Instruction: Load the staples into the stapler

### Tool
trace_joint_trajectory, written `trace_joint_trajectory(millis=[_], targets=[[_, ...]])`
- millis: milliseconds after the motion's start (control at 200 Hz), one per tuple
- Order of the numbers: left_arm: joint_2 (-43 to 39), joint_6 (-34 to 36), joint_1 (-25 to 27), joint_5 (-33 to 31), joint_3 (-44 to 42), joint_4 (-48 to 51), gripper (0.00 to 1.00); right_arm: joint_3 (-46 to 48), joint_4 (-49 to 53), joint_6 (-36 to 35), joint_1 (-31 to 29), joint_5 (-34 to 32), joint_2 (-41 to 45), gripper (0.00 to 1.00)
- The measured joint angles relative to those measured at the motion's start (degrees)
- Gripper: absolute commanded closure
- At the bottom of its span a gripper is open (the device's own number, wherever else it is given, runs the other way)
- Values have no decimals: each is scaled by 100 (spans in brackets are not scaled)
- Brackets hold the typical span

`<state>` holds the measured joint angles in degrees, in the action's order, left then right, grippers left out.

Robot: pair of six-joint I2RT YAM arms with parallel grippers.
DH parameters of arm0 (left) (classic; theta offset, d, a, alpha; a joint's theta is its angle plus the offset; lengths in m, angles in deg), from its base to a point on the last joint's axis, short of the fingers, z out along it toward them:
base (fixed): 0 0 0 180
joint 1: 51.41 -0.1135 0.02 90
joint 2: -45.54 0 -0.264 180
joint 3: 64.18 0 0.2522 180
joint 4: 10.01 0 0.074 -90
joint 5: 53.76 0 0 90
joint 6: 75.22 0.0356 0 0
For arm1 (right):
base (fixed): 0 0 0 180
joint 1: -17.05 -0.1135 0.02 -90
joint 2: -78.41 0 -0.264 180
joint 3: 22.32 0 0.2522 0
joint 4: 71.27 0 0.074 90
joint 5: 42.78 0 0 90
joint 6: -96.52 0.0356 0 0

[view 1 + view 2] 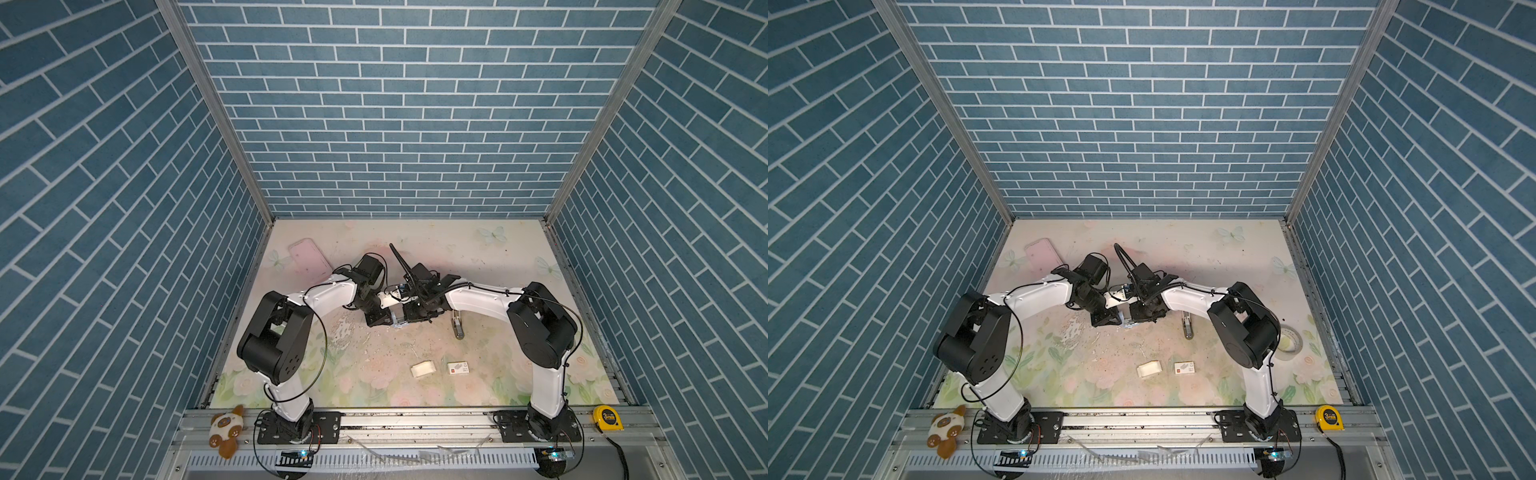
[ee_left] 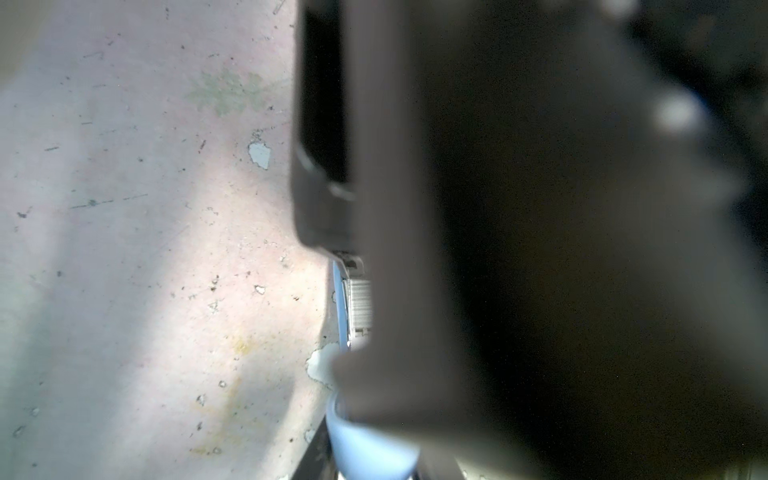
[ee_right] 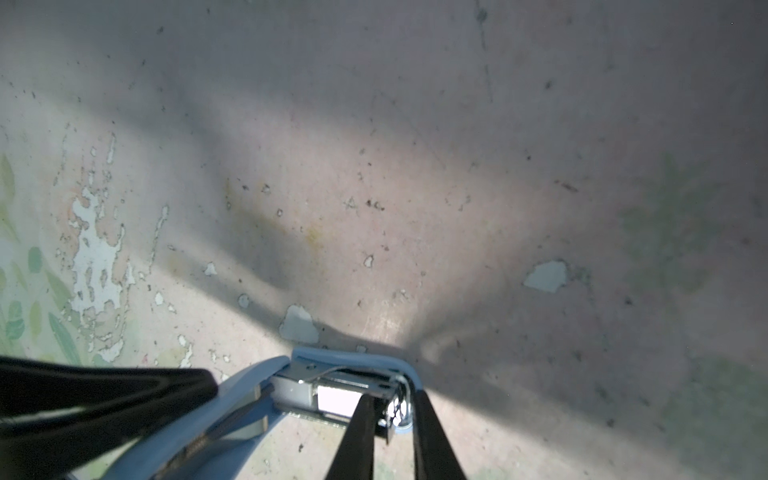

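Found the stapler (image 3: pixel 249 380) lying open near the middle of the table (image 3: pixel 374 166), caught between both arms. Saw the right gripper (image 3: pixel 392 399) with fingers pinching one end of the metal channel and its blue rim. Saw the left gripper (image 3: pixel 210 388) with fingers drawn nearly together, tips seemingly nipping the blue top arm, though could not confirm how firmly. Spotted the staples (image 2: pixel 360 307) in the left wrist view as a ribbed silvery strip lying in the channel beside the blue edge; could not tell whether fully seated. Noted the white tray (image 1: pixel 423 368) and the red-marked sleeve (image 1: pixel 458 368) side by side but apart, nearer the front edge, well clear of the work. Judged the step in hand as seating the strip and closing up. Called for a steady right pinch on the channel, the strip kept flat between the rails, and a slow swing of the blue arm down by the left, with no jolt likely to tip the strip out. Advised against letting go before a full close.
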<state>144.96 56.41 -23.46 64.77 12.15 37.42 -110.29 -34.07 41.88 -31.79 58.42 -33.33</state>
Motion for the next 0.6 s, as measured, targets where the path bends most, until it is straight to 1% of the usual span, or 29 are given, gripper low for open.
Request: trace_joint_trajectory(millis=[270, 600], targets=[[136, 33, 85, -61, 227, 177, 70, 11, -31, 79, 33, 39, 0, 83], [260, 31, 140, -131, 415, 313, 70, 81, -66, 186, 76, 0, 39, 82]])
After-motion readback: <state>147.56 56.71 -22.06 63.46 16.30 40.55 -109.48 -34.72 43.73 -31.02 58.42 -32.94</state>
